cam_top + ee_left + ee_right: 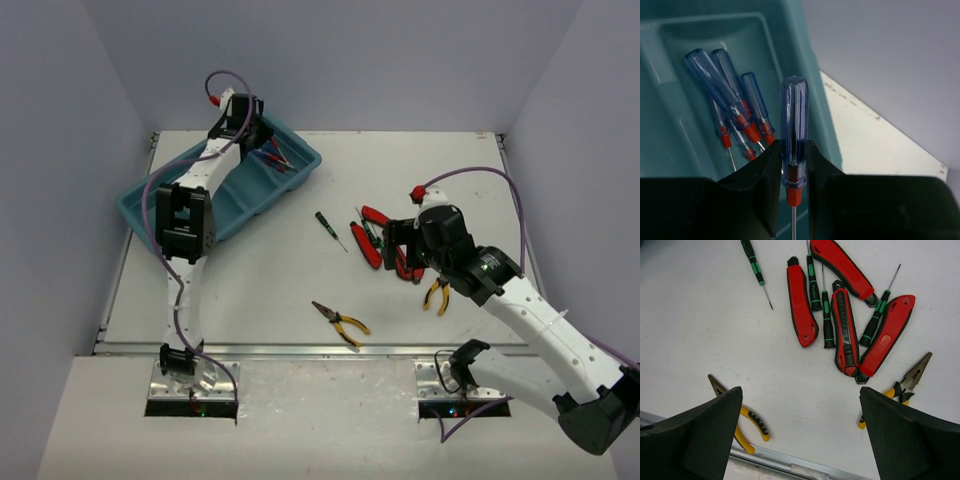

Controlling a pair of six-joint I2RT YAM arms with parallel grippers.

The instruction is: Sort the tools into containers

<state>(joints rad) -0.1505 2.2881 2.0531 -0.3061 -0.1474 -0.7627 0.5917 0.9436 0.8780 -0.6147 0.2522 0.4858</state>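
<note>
- Left pincer [794, 165]: nearly closed, clamped on one blue-handled screwdriver [794, 130] just above its red collar. Handle sticks out ahead of the fingers and the shaft runs back between them.
- Where it hangs: over the far end of the teal tray [250, 190], off the surface [260, 280]. Height above the tray can't be told.
- Target: the end compartment, where the other blue screwdrivers [735, 105] lie in a loose bundle with handles toward the long back wall.
- Key relation: in the left wrist view the held handle lines up with the compartment's right-hand wall, not its floor [670, 100]. The bundle sits to the left of the pincer in that view.
- Axis: the held tool's long axis runs roughly the same way as the bundle, a little off parallel.
- Judgement: the drop probably wants a small shift toward the bundle side before the fingers part. Otherwise the tip may catch the rim.
- Right pincer [802, 410]: wide open and holding nothing, hovering over the unsorted pile.
- Below it: red-handled tools [845, 330] mixed with green-and-black screwdrivers [826, 320], and yellow-handled pliers [747, 422] near each finger.
- Nearer arm: left for the tray, right for the pile. The two are well apart.
</note>
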